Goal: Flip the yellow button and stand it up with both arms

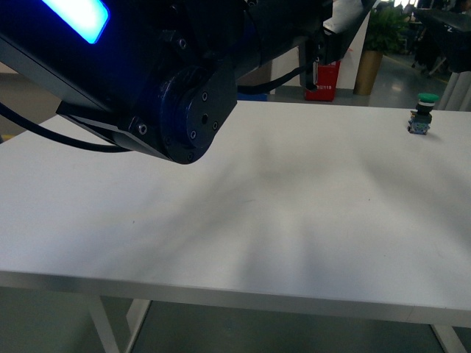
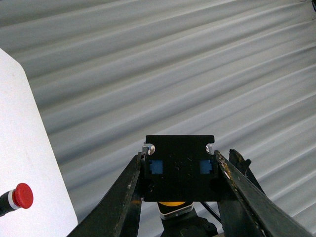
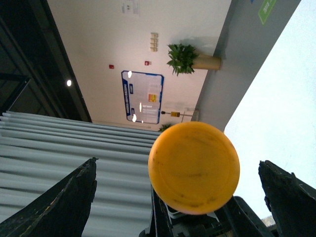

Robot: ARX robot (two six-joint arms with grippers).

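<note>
In the left wrist view my left gripper is shut on the yellow button, its fingers pressed on both sides of the black-and-blue contact block; a sliver of yellow cap shows behind the block. In the right wrist view the round yellow cap faces the camera, between the wide-open fingers of my right gripper, touching neither. In the front view a large black arm joint with a blue light panel shows at upper left; the yellow button and both grippers are out of that view.
A green-capped button stands on the white table at the far right. A red-capped button stands on the table in the left wrist view. A red box and a potted plant stand beyond the table.
</note>
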